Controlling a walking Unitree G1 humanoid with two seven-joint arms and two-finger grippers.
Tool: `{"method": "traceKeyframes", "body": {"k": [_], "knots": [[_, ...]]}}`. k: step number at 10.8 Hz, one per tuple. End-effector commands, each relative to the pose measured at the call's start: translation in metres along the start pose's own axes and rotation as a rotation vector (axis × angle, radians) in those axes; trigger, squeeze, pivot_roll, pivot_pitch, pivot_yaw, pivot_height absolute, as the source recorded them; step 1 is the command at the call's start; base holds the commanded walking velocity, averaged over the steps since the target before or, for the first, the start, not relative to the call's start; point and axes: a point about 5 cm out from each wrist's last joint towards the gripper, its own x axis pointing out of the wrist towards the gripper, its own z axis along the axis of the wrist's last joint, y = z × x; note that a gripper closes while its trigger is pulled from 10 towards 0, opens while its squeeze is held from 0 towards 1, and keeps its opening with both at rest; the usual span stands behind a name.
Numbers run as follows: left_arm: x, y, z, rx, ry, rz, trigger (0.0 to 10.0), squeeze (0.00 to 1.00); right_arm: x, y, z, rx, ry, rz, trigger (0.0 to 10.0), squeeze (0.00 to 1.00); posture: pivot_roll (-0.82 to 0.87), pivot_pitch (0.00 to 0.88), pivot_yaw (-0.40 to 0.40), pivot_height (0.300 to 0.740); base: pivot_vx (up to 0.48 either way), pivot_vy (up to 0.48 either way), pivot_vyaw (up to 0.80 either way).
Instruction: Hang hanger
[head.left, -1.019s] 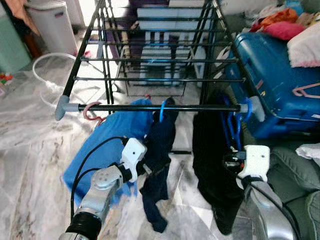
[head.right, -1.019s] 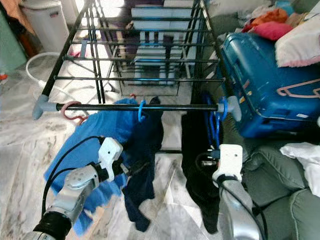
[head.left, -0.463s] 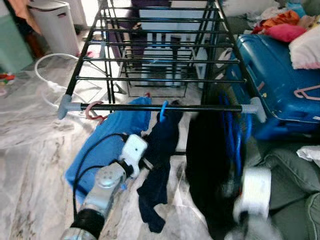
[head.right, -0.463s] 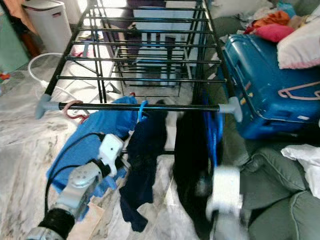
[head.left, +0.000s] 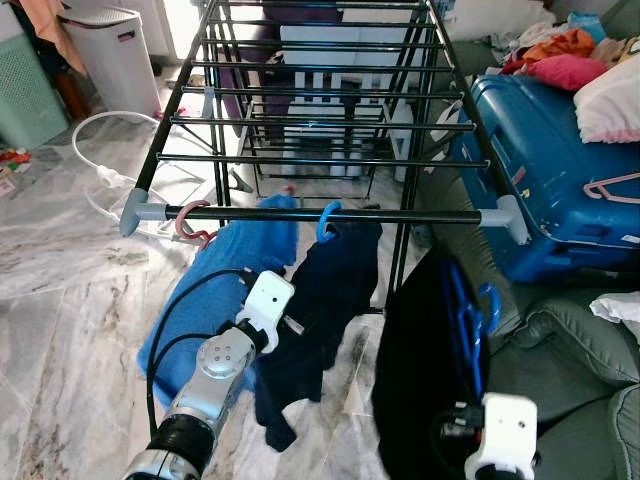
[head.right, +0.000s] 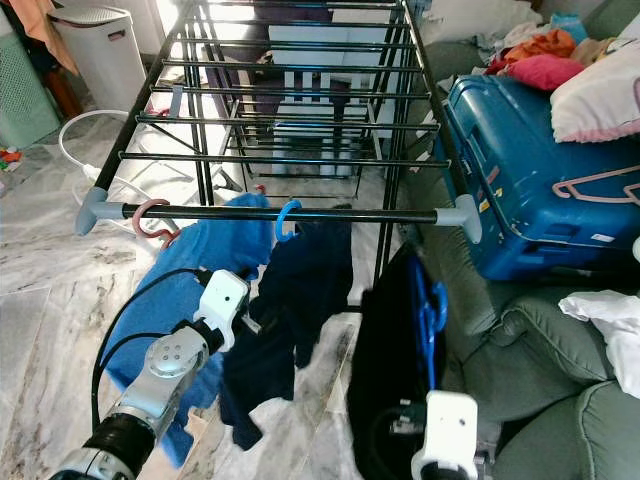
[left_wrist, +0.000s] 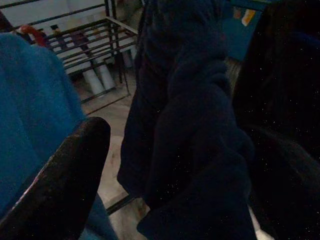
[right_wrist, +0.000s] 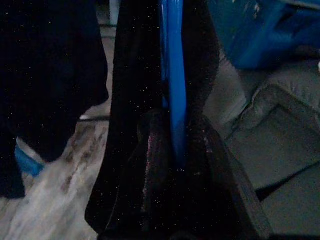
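A black drying rack stands ahead, its front rail capped in grey. On that rail hang a pink hanger hook with a blue garment and a blue hook with a navy garment. My left gripper is open against the navy garment, and the cloth hangs between its fingers. Low on the right, my right gripper is shut on a blue hanger draped with a black garment. That hanger's hook is below the rail and apart from it.
A blue suitcase with a pink hanger on it lies right of the rack, with piled clothes behind. A grey cushion is at lower right. A white bin and a hose are at far left.
My right gripper has dropped down and back with the blue hanger and black garment, whose hook has left the rail's right end. The left gripper stays by the navy garment.
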Motion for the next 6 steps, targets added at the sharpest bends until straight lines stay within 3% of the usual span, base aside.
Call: {"method": "traceKeyframes", "body": {"k": [1, 6], "knots": [[0.0014, 0.0003, -0.0007, 0.018, 0.009, -0.006, 10.0, 0.00, 0.0032, -0.0042, 0.0089, 0.004, -0.058, -0.020, 10.0, 0.00, -0.02, 0.000, -0.036, 0.740, 0.000, 0.000, 0.00], [0.0094, -0.0022, 0.0026, 0.030, 0.007, -0.018, 10.0, 0.00, 0.0107, -0.0045, 0.0095, 0.016, -0.069, -0.032, 10.0, 0.00, -0.03, 0.000, -0.028, 0.740, -0.277, 0.000, 0.00]]}}
